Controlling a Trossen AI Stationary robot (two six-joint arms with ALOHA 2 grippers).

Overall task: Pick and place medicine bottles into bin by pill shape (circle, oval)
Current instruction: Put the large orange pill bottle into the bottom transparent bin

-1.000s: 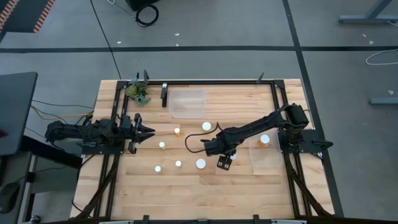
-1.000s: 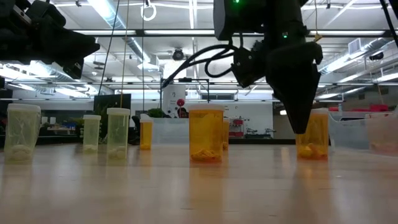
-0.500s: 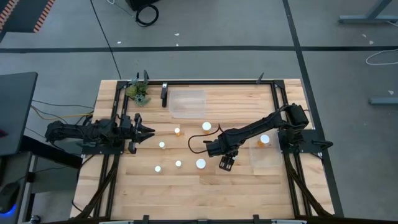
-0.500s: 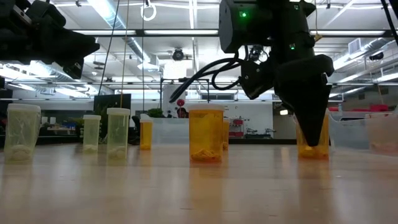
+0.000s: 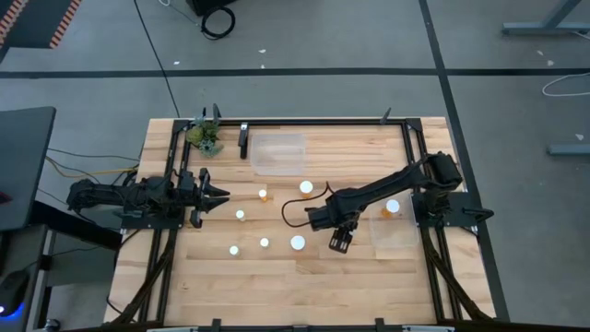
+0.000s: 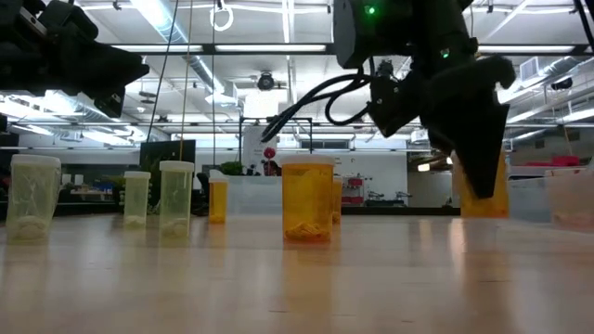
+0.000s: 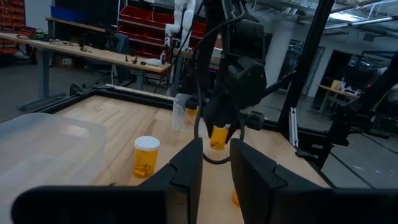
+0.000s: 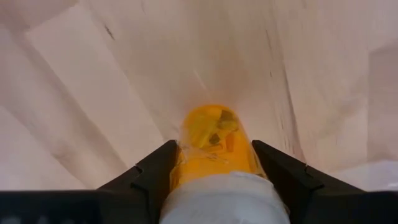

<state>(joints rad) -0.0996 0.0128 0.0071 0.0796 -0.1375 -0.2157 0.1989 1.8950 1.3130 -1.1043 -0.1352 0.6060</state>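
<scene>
The right gripper [image 8: 214,163] is clamping 1 small orange translucent pill bottle with a white cap [image 8: 214,149], lifted clear of the light wooden table [image 5: 277,277] in the low view. It's hanging just beside the clear plastic bin [image 5: 395,231] at the table's right side. I'd say keep the squeeze steady and bring it fully over that bin before releasing. The left gripper [image 7: 216,163] is sitting partly open, well apart from that bin.

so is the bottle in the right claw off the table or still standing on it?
Off the table. The low view shows the bottle hanging above the tabletop, pinched in the right claw.
</scene>
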